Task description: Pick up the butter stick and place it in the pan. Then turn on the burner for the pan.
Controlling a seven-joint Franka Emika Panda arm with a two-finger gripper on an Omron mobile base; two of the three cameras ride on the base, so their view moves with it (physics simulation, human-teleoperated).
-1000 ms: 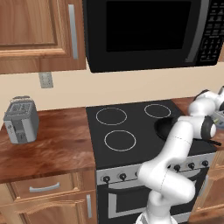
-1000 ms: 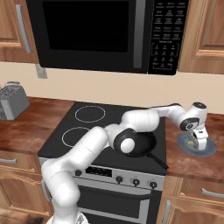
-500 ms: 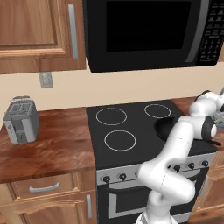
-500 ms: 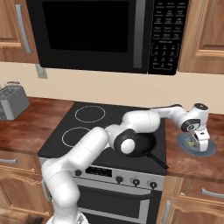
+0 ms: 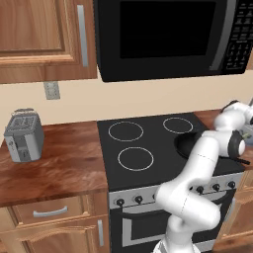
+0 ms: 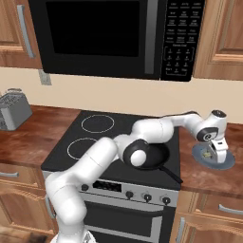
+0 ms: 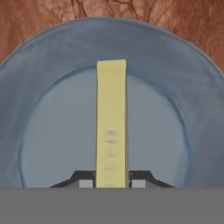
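In the hand view the butter stick (image 7: 111,122), a pale yellow bar, lies on a grey-blue plate (image 7: 43,57), and my gripper (image 7: 112,183) is shut on its near end, one dark finger tip on each side. The right base view shows my gripper (image 6: 216,152) pointing down onto the plate (image 6: 229,161), which sits on the wooden counter right of the stove. The black pan (image 6: 154,154) rests on the front right burner with its handle (image 6: 172,173) pointing toward the front edge. In the left base view my forearm hides part of the pan (image 5: 184,143).
A row of stove knobs (image 6: 147,197) runs along the stove's front panel. The microwave (image 6: 109,38) hangs above the cooktop. A toaster (image 5: 23,136) stands on the left counter. The two left burners (image 5: 135,158) are bare.
The jaws have closed on the butter stick over the last second. The arm and the plate have hardly moved.
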